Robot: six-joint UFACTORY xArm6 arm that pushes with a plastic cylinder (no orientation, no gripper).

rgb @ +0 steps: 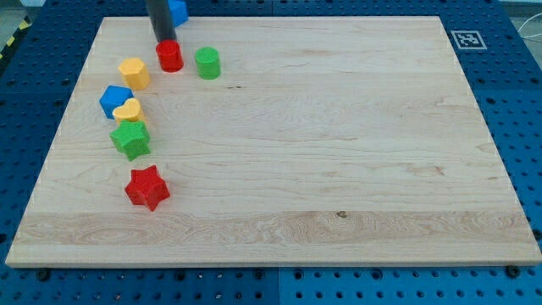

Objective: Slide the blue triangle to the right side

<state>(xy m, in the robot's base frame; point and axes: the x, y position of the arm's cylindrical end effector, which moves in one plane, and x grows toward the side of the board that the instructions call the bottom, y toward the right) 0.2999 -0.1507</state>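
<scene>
The blue triangle [179, 11] lies at the board's top edge, left of centre, partly hidden behind my rod and cut by the view's top. My tip [166, 41] is just below and left of it, right at the top side of the red cylinder [169, 57]; I cannot tell if it touches either block.
A green cylinder [207, 63] stands right of the red one. Down the left side lie a yellow block [134, 73], a blue block [115, 99], a yellow heart [128, 110], a green star [130, 139] and a red star [146, 188]. A printed marker [467, 39] sits just outside the wooden board's [339, 169] top right corner.
</scene>
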